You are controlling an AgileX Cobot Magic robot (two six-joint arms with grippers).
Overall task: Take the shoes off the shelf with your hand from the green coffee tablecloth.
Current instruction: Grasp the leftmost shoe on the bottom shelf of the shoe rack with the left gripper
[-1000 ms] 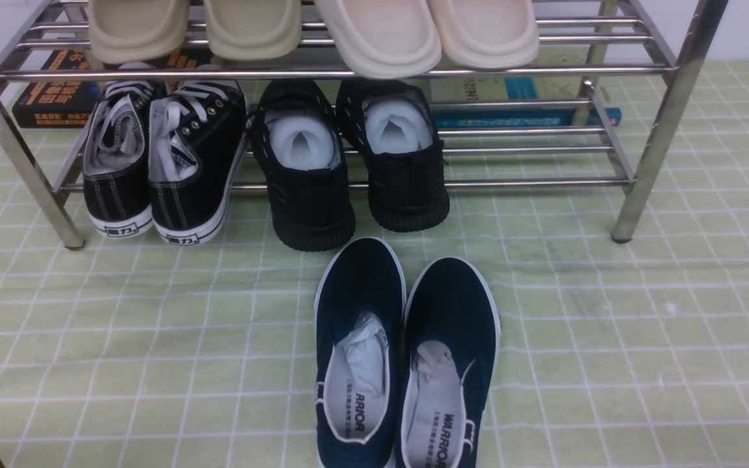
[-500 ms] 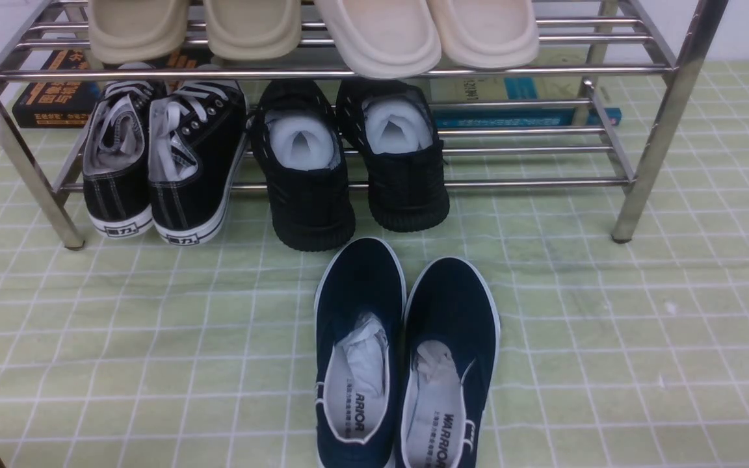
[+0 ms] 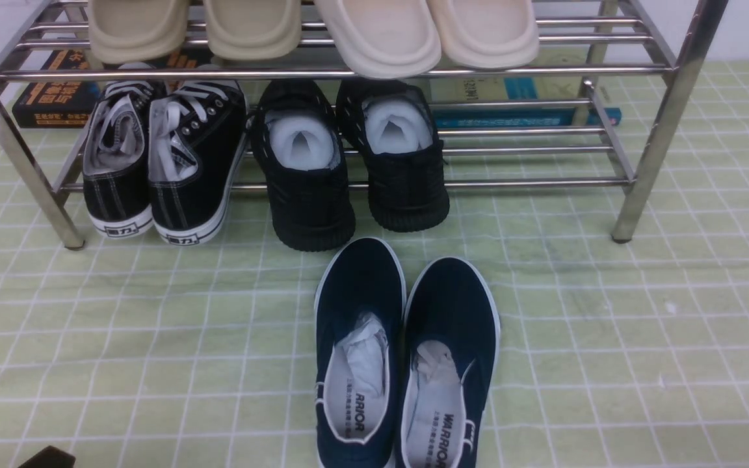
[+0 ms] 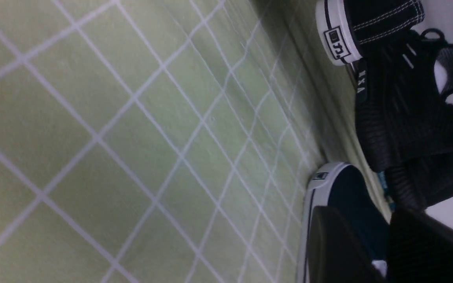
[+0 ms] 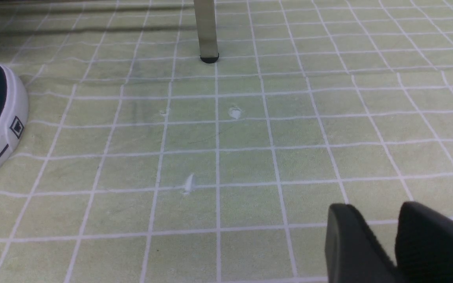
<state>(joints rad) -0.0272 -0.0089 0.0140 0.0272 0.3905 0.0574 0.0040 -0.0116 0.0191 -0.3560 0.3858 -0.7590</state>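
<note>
The shoes (image 3: 160,162), black canvas lace-ups with white laces, stand on the left of the lower tier of the chrome shelf (image 3: 543,184), heels toward me. One heel (image 4: 338,35) shows in the left wrist view. The shelf stands on the green coffee tablecloth (image 3: 608,325). My left gripper (image 4: 370,220) hovers low over the cloth, open, nothing between its black fingers (image 4: 336,243). Only a dark corner of it (image 3: 46,458) shows in the front view. My right gripper (image 5: 372,214) is open over bare cloth, far from the shoes.
Black knit sneakers (image 3: 348,162) sit next to the shoes on the lower tier. Navy slip-ons (image 3: 407,351) lie on the cloth in front. Beige slippers (image 3: 309,29) fill the top tier. Books (image 3: 56,97) lie behind the shelf. A shelf leg (image 5: 207,31) stands ahead of the right gripper.
A dark part of the left gripper has come further into the front view's bottom left corner. The shoes and the shelf have not moved.
</note>
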